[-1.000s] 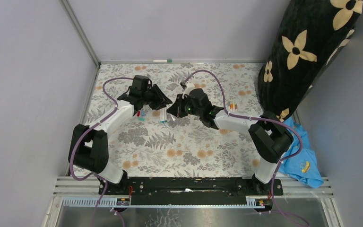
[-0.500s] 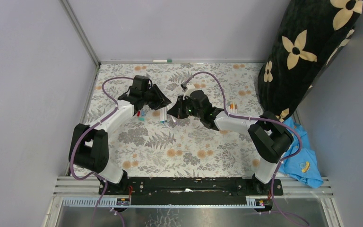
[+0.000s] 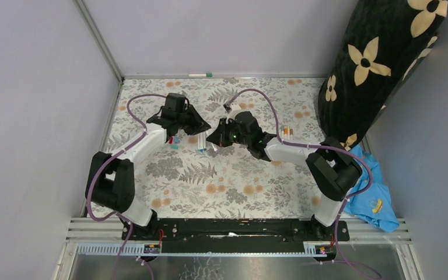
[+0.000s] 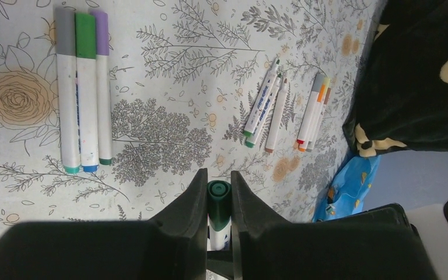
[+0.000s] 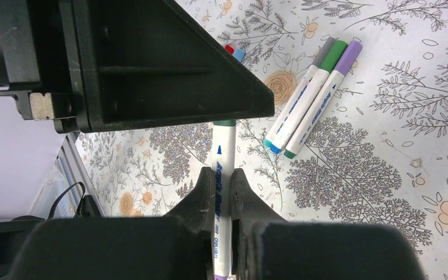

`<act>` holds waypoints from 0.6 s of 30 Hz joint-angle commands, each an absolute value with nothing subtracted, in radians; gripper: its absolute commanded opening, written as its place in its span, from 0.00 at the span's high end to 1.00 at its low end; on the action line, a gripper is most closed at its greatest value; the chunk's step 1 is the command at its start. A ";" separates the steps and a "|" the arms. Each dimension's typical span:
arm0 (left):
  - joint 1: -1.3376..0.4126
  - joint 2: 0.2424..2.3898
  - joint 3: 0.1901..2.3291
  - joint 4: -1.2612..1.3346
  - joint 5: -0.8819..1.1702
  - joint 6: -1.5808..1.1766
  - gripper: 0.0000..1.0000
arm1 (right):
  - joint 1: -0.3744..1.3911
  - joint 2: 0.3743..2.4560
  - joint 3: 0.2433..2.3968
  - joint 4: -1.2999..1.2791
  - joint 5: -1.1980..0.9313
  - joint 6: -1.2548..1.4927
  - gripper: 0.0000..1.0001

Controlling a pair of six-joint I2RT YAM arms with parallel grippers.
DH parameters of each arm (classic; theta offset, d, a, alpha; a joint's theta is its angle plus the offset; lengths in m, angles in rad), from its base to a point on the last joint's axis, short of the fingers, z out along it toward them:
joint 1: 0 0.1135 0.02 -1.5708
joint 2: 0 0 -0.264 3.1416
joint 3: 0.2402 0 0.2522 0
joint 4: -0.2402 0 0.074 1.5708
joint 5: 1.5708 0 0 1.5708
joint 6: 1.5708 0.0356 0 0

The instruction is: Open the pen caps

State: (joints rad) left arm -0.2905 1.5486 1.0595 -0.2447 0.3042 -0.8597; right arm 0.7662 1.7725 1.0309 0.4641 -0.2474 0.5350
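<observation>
The left fingers (image 4: 192, 201) are clenched on a dark green plastic pen cap (image 4: 219, 195), one finger pressing each side of it, above the flower-printed surface (image 3: 233, 181). The cap meets the end of a thin white marker pen barrel (image 5: 221, 169). That barrel runs straight into the right fingers (image 5: 201, 201), which are closed around it near its printed lettering. The pen is held off the surface between the two arms, with the cap to the left and the barrel to the right.

On the surface below lie three white capped pens (image 4: 84, 93), side by side and touching, with grey, green and purple caps. Small red and light-blue pieces (image 5: 233, 51) peek out past the left arm's black housing, too hidden to identify. Farther right lies a cluster of three white pens (image 4: 265, 111) and, just beside it, another cluster with grey and orange ends (image 4: 312, 114). At the right edge stand a black cushion with cream flowers (image 3: 379, 64) and a crumpled blue cloth (image 3: 376, 201).
</observation>
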 commanded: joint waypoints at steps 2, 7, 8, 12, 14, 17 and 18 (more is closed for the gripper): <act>-0.279 1.577 1.122 -0.216 0.161 -0.809 1.00 | 0.764 1.751 1.013 0.494 -0.265 0.550 1.00; -0.193 1.666 1.199 -0.191 0.198 -0.834 1.00 | 0.785 1.719 0.914 0.511 -0.246 0.565 1.00; -0.185 1.688 1.224 -0.195 0.193 -0.832 1.00 | 0.789 1.709 0.885 0.526 -0.243 0.572 1.00; -0.160 1.754 1.305 -0.199 0.149 -0.845 1.00 | 0.805 1.682 0.784 0.572 -0.216 0.599 1.00; -0.158 1.780 1.326 -0.197 0.132 -0.857 1.00 | 0.815 1.678 0.753 0.596 -0.205 0.615 1.00; -0.157 1.800 1.332 -0.188 0.113 -0.870 1.00 | 0.827 1.685 0.727 0.619 -0.196 0.629 1.00; -0.157 1.801 1.328 -0.180 0.099 -0.871 1.00 | 0.831 1.687 0.718 0.627 -0.190 0.633 1.00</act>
State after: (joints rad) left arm -0.2745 1.7813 1.2556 -0.4026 0.4328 -0.8886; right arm 0.7723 1.7439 0.8082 0.7395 -0.0914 0.6083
